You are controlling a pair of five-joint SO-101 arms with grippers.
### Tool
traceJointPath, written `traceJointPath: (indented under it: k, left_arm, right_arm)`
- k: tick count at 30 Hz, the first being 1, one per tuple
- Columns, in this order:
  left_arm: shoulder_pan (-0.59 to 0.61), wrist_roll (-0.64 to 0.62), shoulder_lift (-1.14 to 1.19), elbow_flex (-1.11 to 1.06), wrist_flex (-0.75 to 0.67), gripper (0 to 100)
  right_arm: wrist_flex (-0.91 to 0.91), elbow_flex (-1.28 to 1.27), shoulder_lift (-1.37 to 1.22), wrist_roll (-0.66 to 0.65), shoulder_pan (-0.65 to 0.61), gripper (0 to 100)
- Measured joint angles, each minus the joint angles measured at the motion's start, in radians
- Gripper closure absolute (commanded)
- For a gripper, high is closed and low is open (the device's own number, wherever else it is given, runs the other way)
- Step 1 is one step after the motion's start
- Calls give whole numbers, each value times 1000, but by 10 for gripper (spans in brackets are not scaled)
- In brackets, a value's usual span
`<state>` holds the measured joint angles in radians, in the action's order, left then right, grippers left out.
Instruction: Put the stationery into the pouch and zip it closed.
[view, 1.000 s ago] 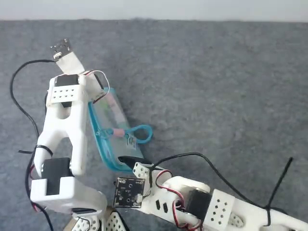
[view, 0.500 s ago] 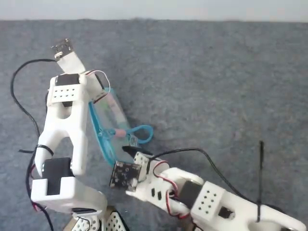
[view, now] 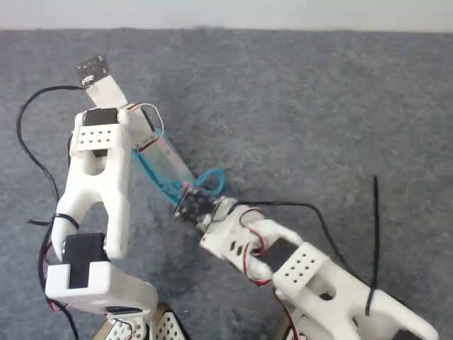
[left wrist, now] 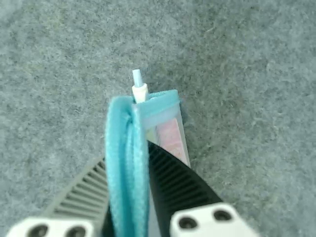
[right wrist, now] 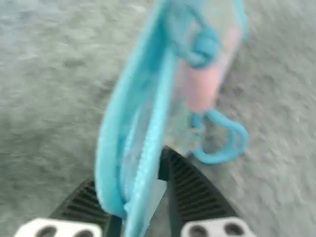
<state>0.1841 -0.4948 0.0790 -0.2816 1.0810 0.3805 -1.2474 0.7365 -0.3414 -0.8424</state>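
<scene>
The clear pouch (view: 164, 160) with turquoise trim stands on its edge on the grey mat, stretched between both arms. My left gripper (view: 144, 134) is shut on its far end; in the left wrist view the turquoise zipper edge (left wrist: 127, 148) runs between the fingers of that gripper (left wrist: 129, 159). My right gripper (view: 191, 204) is shut on the near end, with the trim (right wrist: 148, 128) clamped in that gripper (right wrist: 131, 174). A pink item (right wrist: 202, 84) (left wrist: 170, 136) lies inside the pouch. A blue cord loop (view: 212, 180) (right wrist: 224, 140) hangs from the pouch beside the right gripper.
Grey felt mat (view: 318, 106) covers the table, open to the right and far side. Black cables (view: 32, 159) trail by the left arm and over the right arm (view: 311, 212). A pale wall runs along the mat's far edge (view: 283, 30).
My right arm swung away from the near edge toward the left arm, carrying the pouch's near end with it. The pouch went from lying flat to standing on edge and bunched shorter.
</scene>
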Motion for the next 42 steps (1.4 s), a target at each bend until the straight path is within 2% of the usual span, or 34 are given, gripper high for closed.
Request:
traceJointPath:
  k: [8, 11, 14, 18, 24, 33, 37, 42]
  left_arm:
    - [-8, 20, -12, -51, 2, 987]
    - [-23, 20, -12, -52, 8, 987]
    - [-48, 25, -12, -52, 8, 987]
    - [-58, 26, -12, -58, 6, 987]
    - [-61, 26, -12, -61, 6, 987]
    - [-123, 26, -12, -61, -14, 987]
    - [-133, 26, -12, -61, -15, 987]
    - [-133, 26, -12, -64, -15, 987]
  right_arm:
    - [293, 120, 229, 0, 204, 991]
    - [443, 203, 252, 2, 215, 989]
    - [512, 244, 253, 34, 193, 955]
    - [512, 244, 253, 34, 94, 861]
    - [457, 245, 244, 34, -46, 844]
    - [304, 245, 178, 34, -55, 856]
    - [295, 247, 176, 49, -55, 991]
    - [338, 252, 180, 52, -52, 953]
